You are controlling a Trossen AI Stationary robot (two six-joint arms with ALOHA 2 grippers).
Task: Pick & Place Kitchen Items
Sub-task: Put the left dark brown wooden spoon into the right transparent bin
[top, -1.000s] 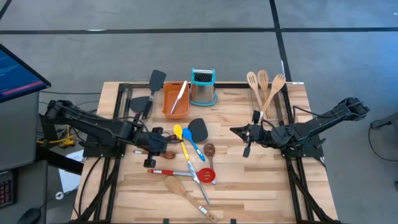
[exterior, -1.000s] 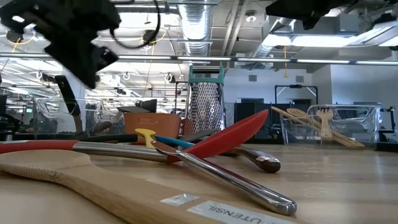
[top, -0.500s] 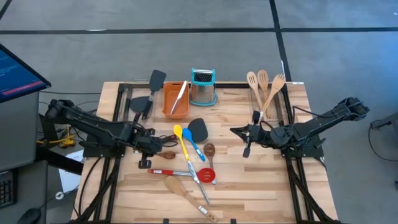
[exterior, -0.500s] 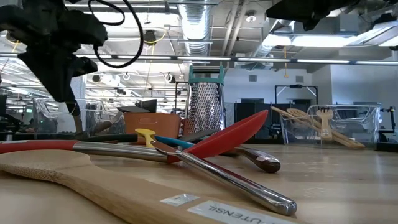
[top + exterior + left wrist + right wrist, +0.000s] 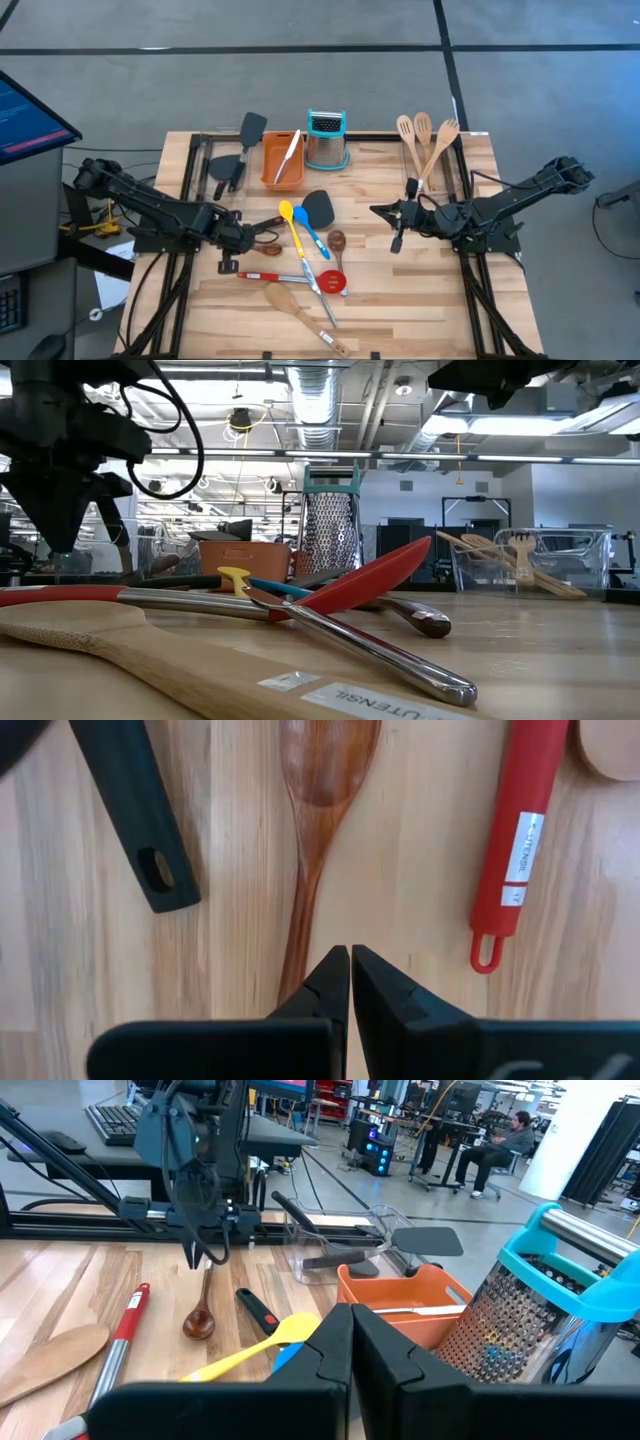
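Kitchen items lie in a loose heap mid-table: a yellow spoon (image 5: 288, 212), a black turner (image 5: 318, 207), a red spoon (image 5: 333, 283), a pale wooden spatula (image 5: 285, 298) and a small dark-wood spoon (image 5: 268, 248) (image 5: 322, 780). My left gripper (image 5: 228, 262) (image 5: 350, 952) is shut and points down just above the table. It hangs beside the dark-wood spoon's handle end, between a black handle (image 5: 135, 815) and a red handle (image 5: 515, 830). The low view shows its tips (image 5: 58, 548) clear of the tabletop. My right gripper (image 5: 376, 210) (image 5: 352, 1320) is shut and held level in the air, right of the heap.
An orange tray (image 5: 270, 160) holding one pale utensil and a steel grater with a teal top (image 5: 327, 140) stand at the far edge. A clear bin with black turners (image 5: 240, 150) is far left. Wooden spoons (image 5: 425, 140) lie far right. Bare wood shows right of the heap.
My left gripper has come down and gone toward the table's left edge. It has tipped to point more steeply down over the dark-wood spoon's handle, and it has stayed shut. No utensil has moved.
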